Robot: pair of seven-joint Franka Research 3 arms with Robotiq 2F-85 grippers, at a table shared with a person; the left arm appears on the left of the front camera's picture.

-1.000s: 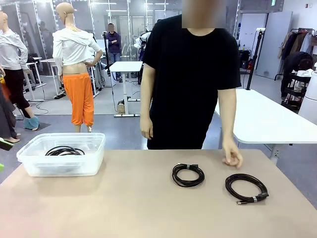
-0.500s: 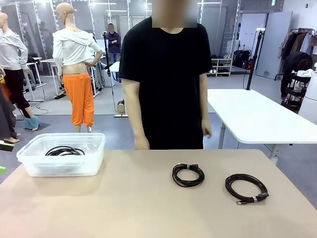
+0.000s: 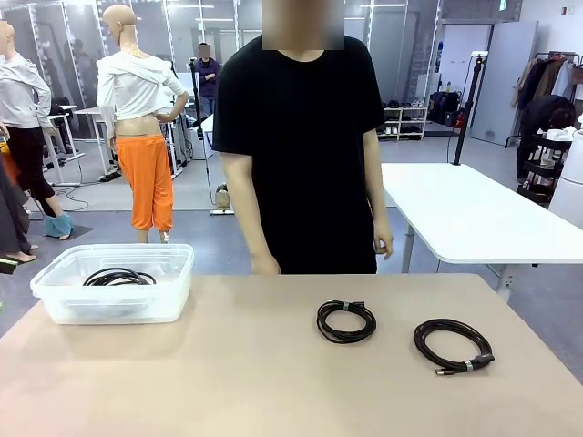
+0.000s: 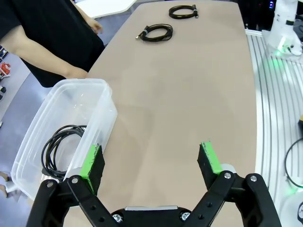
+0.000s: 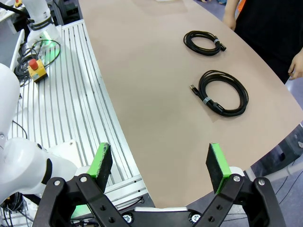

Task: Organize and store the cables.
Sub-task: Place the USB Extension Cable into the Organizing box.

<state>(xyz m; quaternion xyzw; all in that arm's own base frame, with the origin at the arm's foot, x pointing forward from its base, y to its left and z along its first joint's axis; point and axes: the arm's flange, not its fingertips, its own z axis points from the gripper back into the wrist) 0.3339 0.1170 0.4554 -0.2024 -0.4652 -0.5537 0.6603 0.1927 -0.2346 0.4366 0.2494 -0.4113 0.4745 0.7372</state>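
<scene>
Two coiled black cables lie on the tan table: a smaller coil [image 3: 346, 320] near the middle and a wider coil [image 3: 454, 345] to its right. The smaller coil [image 4: 155, 33] [image 5: 202, 41] and the wider coil [image 4: 182, 11] [image 5: 222, 92] also show in the wrist views. A third cable [image 3: 119, 277] [image 4: 60, 149] lies inside the clear plastic bin [image 3: 112, 309] [image 4: 102, 111] at the table's left. My left gripper [image 4: 150, 160] hangs open above the table beside the bin. Over the table's near right edge my right gripper [image 5: 160, 162] is open and holds nothing.
A person in a black shirt stands at the far side, one hand [image 3: 265, 265] at the table edge, the other hand [image 3: 383, 241] hanging by the side. A ribbed metal base [image 5: 71, 90] with a red stop button [image 5: 35, 69] lies beside the table.
The person has lifted a hand off the table near the right coil and shifted towards picture left. The cables and bin have not moved.
</scene>
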